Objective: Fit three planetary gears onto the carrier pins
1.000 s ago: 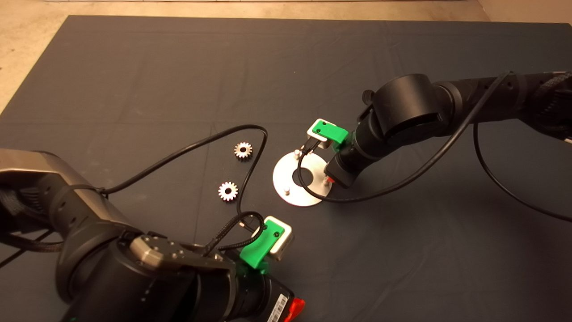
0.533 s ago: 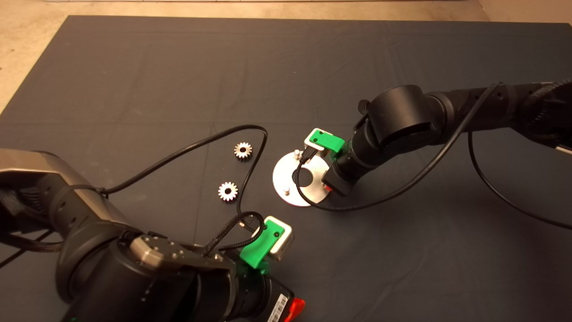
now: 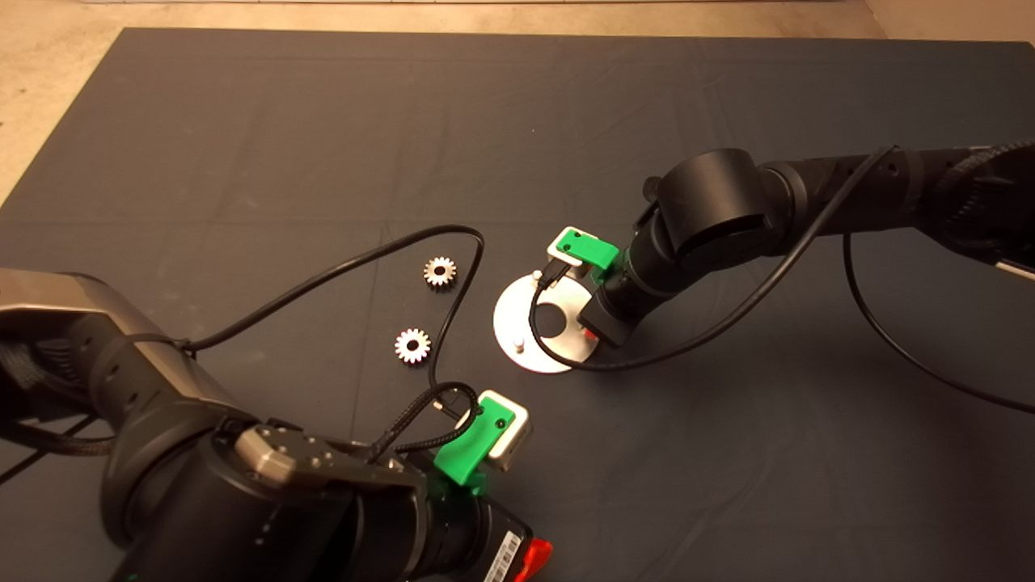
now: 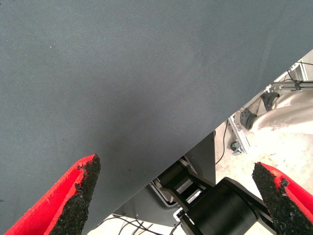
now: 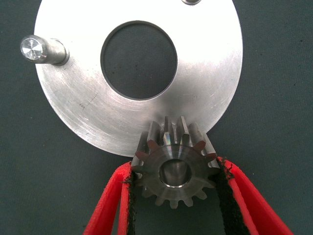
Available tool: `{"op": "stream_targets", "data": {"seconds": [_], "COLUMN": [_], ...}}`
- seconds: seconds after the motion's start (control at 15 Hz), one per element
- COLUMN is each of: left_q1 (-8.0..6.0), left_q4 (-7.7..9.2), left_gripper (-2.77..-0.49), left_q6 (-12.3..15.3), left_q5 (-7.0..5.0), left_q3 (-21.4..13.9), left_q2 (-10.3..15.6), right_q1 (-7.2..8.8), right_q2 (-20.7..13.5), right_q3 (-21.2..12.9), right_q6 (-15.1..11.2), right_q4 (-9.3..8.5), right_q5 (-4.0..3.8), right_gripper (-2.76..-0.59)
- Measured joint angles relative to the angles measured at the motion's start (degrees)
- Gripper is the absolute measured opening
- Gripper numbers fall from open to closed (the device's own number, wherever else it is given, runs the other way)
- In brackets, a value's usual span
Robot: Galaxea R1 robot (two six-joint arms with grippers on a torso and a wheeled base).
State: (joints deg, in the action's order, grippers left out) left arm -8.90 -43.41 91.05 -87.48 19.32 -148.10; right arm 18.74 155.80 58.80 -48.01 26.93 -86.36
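My right gripper (image 3: 588,327) hangs over the near right rim of the round silver plate (image 3: 515,317). In the right wrist view it (image 5: 175,167) is shut on one planetary gear (image 5: 174,169), held level over the plate's edge (image 5: 73,93). Two carrier pins (image 3: 537,276) (image 3: 518,345) stand bare; they also show in the right wrist view (image 5: 41,49) (image 5: 192,1). The third pin is hidden under the held gear. Two more gears (image 3: 440,272) (image 3: 413,346) lie flat on the mat left of the plate. My left gripper (image 4: 178,196) is open and empty, parked at the mat's near edge.
The left arm's black cable (image 3: 388,250) loops over the mat between the loose gears and the plate. The right arm's cable (image 3: 558,360) curls over the plate's centre hole. The mat edge and a frame on the floor (image 4: 244,122) show in the left wrist view.
My right arm has barely moved, keeping the gripper and its gear over the plate's right rim. The left arm and loose gears have not moved.
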Motion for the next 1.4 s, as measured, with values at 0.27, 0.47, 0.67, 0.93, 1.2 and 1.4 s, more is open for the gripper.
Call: {"op": "stream_targets", "data": {"seconds": [0.27, 0.47, 0.67, 0.93, 1.2, 1.4], "left_q1": [0.0, 0.0, 0.0, 0.0, 0.0, 0.0], "left_q4": [0.0, -0.05, -0.09, -0.11, -0.11, -0.11], "left_gripper": [-1.04, -1.04, -1.04, -1.04, -1.04, -1.04], "left_q6": [0.01, 0.01, 0.01, 0.01, 0.01, 0.01], "left_q5": [0.0, 0.0, 0.0, 0.0, 0.0, 0.0], "left_q3": [0.0, 0.0, 0.0, 0.0, 0.0, 0.0], "left_q2": [-0.01, -0.01, -0.01, -0.01, -0.01, 0.01], "right_q1": [0.0, -0.02, -0.16, -1.11, -1.11, -1.11], "right_q2": [0.27, 0.27, 0.27, 0.27, 0.27, 0.27], "right_q3": [0.41, 0.55, 0.55, 0.68, 0.68, 0.68], "right_q6": [-0.01, -0.01, -0.01, -0.01, 0.0, 0.0], "right_q4": [0.0, 0.0, 0.0, 0.02, 0.05, 0.02], "right_q5": [0.02, 0.02, 0.02, 0.01, 0.02, 0.02], "right_gripper": [-2.44, -2.45, -2.46, -2.46, -2.46, -2.46]}}
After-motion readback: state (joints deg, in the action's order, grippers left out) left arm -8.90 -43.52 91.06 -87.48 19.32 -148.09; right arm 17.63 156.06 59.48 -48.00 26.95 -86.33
